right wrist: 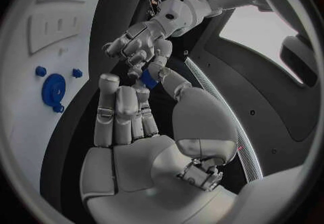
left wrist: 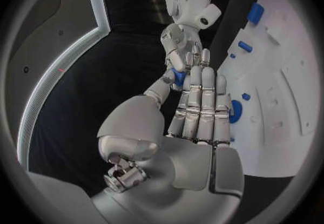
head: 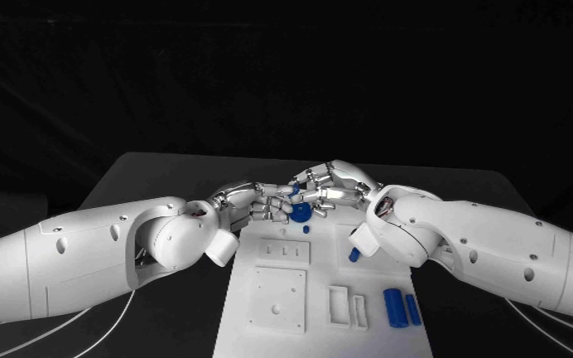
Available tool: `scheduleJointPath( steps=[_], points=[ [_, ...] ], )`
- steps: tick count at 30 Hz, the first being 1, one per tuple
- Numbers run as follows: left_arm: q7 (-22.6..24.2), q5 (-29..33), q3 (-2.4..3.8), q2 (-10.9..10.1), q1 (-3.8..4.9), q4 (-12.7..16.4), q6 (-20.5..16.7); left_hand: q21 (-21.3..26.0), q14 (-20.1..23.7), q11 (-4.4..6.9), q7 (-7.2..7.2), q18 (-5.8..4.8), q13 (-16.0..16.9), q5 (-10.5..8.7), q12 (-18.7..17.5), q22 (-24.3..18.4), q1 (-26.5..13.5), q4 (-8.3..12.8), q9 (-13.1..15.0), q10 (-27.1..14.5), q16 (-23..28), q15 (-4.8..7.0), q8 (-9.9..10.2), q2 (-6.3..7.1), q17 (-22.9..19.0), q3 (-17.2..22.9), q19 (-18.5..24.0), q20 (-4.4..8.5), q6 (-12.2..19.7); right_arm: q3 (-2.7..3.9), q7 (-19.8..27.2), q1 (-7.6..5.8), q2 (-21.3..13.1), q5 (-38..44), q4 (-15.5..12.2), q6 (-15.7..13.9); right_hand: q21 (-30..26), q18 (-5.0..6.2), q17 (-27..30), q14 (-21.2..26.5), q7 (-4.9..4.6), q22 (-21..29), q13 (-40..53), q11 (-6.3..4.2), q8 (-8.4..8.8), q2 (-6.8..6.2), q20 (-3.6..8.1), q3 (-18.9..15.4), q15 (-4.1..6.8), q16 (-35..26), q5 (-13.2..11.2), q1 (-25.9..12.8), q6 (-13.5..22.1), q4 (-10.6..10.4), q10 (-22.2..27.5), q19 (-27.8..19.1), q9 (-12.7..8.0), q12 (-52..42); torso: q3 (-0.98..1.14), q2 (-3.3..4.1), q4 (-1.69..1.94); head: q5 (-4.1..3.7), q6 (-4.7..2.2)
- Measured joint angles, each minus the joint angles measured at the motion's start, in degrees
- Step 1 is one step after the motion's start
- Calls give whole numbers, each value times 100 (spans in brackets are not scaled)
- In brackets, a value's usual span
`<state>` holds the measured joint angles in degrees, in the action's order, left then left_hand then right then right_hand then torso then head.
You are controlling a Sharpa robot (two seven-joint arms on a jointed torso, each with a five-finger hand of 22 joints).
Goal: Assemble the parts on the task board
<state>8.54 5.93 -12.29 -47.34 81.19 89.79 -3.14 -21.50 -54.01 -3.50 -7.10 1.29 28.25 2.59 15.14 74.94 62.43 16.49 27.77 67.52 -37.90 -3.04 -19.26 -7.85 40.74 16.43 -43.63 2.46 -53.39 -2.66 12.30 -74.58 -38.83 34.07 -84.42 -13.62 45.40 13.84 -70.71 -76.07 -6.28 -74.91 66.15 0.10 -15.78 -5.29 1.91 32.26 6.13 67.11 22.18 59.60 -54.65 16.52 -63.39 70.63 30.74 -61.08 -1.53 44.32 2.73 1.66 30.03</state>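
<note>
Both hands meet fingertip to fingertip above the far end of the white task board (head: 277, 325). A small blue part (head: 295, 188) sits between them. In the left wrist view the blue part (left wrist: 177, 76) lies at the thumb tip of my left hand (left wrist: 196, 105), with the right hand (left wrist: 181, 46) touching it from the other side. In the right wrist view the same part (right wrist: 148, 77) lies at the thumb tip of my right hand (right wrist: 125, 116), against the fingers of the left hand (right wrist: 142, 46). My left hand (head: 257, 199) and right hand (head: 334, 186) both appear to pinch it.
A round blue disc (head: 301, 210) sits on the board just under the hands, with a small blue peg (head: 305, 229) near it. Further toward me are a short blue cylinder (head: 354, 253) and two long blue cylinders (head: 392, 307). Both white forearms flank the board.
</note>
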Motion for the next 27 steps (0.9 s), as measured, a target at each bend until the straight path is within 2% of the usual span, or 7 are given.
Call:
scheduleJointPath(
  steps=[12, 15, 23, 25, 27],
  points=[
    [20, -3, -2, 1, -3, 0, -63, -45, -31, 63, 93, -1, 63, -1, 123, -1, -1, 12, 116, 95, -111, 31, -66, 1, 43, 61, -21, 21, -135, 3, 10, -3, -4, 26, 1, 7, 0, 0, 7, 0, 0, 0, -1, 0, -1, 0, -1, 0, 0, 0, 0, 0, 0, 0, 0, 1, 1, 0, 1, 0, 0, -2, 1],
    [21, -6, -3, 2, -4, 0, -79, -45, -34, 63, 105, -86, 73, -1, 149, -1, -1, -1, 125, 95, -136, 34, -88, 1, 51, 74, -21, 21, -147, 4, 10, -4, -4, 58, 13, 5, 0, 0, 7, 0, 0, 0, -1, 0, -1, 0, -2, 0, 0, 0, 0, 0, 0, 0, 0, 1, 2, 0, 1, 0, 1, -2, 5],
    [43, -72, 2, 3, 0, -7, -165, -76, -146, 134, 149, -85, 118, -7, 271, -2, 64, 22, 210, 220, -267, 102, -177, 69, 90, 146, -63, 63, -312, -4, 3, 1, -9, 245, 74, -23, 0, 0, 7, 0, 1, 0, -1, 1, -6, 0, 8, 0, 0, 0, -1, 0, -1, 0, -1, -12, 49, 1, -1, -2, 4, -6, 10],
    [51, -95, 18, 3, 10, -7, -192, -109, -174, 158, 157, -86, 129, 39, 286, -2, 88, 4, 250, 249, -309, 130, -177, 110, 98, 172, -82, 82, -324, -17, -21, 10, -15, 301, 87, -28, 0, 0, 7, 0, 1, 0, -2, 1, -48, 1, 3, 1, 0, 0, 0, 0, -1, -1, -1, -20, 38, 11, -2, -2, 4, -10, 10],
    [52, -122, 26, 4, 20, -6, -224, -119, -198, 179, 138, -86, 139, 226, 350, -2, 64, 2, 302, 271, -357, 154, -210, 134, 104, 234, -115, 115, -343, -24, -46, 23, -15, 377, 89, -29, 0, 0, 7, 0, 1, 0, -2, 1, -51, 1, 2, 1, 0, 0, 0, 0, -2, -1, -1, -20, 20, 11, -2, -2, 4, -16, 10]
  ],
)
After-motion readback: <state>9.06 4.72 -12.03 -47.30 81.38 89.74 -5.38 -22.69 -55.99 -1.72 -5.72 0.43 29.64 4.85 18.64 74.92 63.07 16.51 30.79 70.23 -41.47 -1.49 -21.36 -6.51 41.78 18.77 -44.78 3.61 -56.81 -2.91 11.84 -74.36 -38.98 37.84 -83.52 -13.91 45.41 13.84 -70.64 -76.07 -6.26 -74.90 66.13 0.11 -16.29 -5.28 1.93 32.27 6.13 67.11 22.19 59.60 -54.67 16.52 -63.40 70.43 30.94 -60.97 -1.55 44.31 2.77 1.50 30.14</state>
